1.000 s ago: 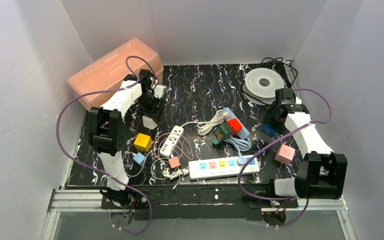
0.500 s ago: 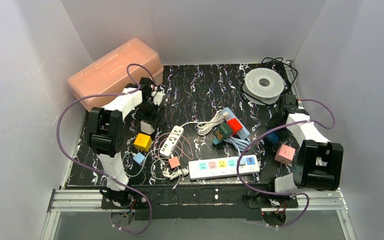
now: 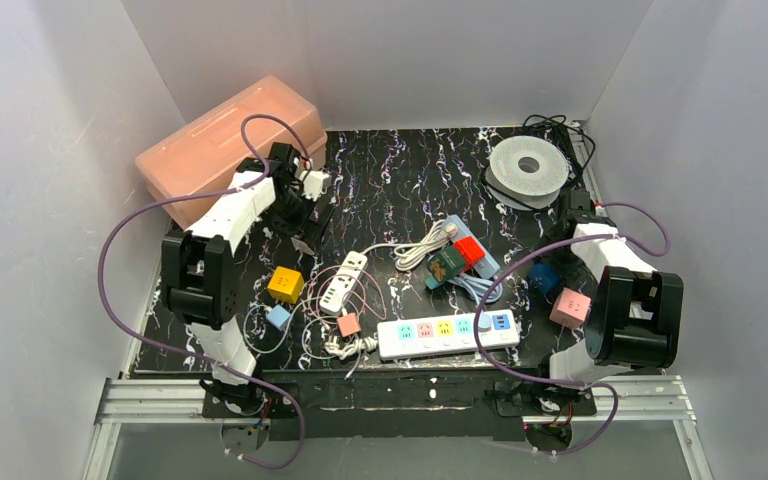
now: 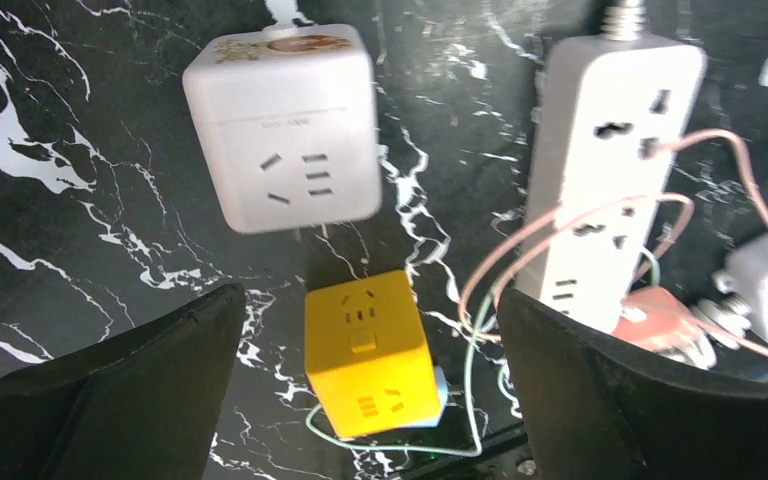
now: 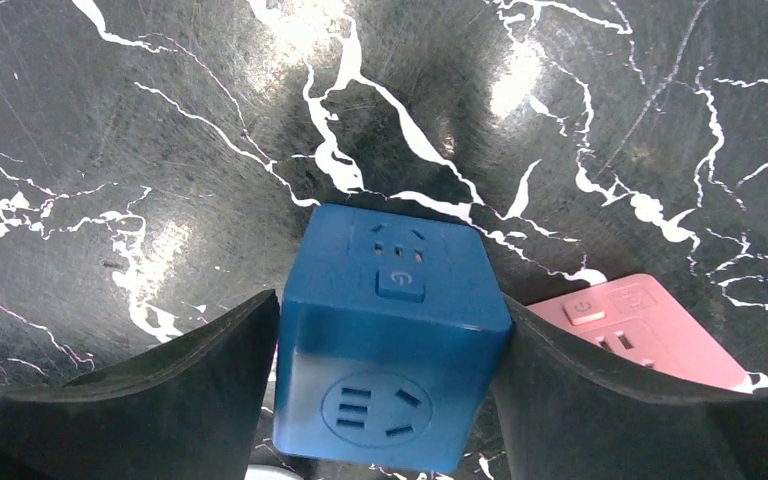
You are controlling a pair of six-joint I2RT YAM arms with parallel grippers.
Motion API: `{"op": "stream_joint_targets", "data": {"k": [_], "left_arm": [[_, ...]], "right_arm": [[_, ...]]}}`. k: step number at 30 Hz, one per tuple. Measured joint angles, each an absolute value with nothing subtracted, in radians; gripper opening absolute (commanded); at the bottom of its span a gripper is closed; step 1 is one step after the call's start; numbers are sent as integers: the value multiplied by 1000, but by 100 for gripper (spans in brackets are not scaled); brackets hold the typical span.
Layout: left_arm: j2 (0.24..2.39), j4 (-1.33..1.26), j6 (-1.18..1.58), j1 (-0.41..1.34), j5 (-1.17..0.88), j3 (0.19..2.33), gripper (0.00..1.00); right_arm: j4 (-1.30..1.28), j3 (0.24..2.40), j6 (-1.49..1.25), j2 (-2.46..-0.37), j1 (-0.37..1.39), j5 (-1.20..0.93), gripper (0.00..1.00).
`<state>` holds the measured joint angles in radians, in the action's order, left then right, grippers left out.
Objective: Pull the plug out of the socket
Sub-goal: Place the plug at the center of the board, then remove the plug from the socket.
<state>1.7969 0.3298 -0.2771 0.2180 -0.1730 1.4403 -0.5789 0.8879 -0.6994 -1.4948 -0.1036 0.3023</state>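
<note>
My left gripper hangs open above the table, with nothing between its fingers. A white cube socket lies below it, beside a yellow cube socket. My right gripper stands open, its fingers close on either side of a blue cube socket. No plug shows in the faces of these cubes. At mid-table a red plug and a dark green one sit on a light blue strip.
A short white power strip lies among thin wires. A pink cube sits right of the blue one. A long white strip is near the front. A peach box and a white spool stand at the back.
My left gripper let go of the white cube, opened wide and drew back. My right arm folded toward its base with the blue cube, then its jaws widened.
</note>
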Motion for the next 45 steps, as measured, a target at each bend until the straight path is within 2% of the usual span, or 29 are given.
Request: {"op": "stream_joint_targets", "data": {"k": [7,14,18,23,29,36,45], "left_arm": [[1673,472,-299,218,-288,1560,98],[1465,591,-329,255,-413,1607,98],[1315,628,-414,364,-441,1542,98],[1167,645,-509,521,-475,1443,98],[1061,574,-639,754,-493,1282,98],[1104,485,-754,998,-445,1209,98],[1197,321,-743,1138,-345,1052,98]], "right_arm": [[-630,912,-684,-1402,-104,313,86],[-670,911,-681,-1102,-57,279,88],[-693,894,-684,-918,86,260,88],[-747,844,-738,-834,313,253,88],[-797,695,-812,-786,376,216,89],[-827,618,-882,-765,376,212,88],[-797,477,-957,-730,376,184,82]]}}
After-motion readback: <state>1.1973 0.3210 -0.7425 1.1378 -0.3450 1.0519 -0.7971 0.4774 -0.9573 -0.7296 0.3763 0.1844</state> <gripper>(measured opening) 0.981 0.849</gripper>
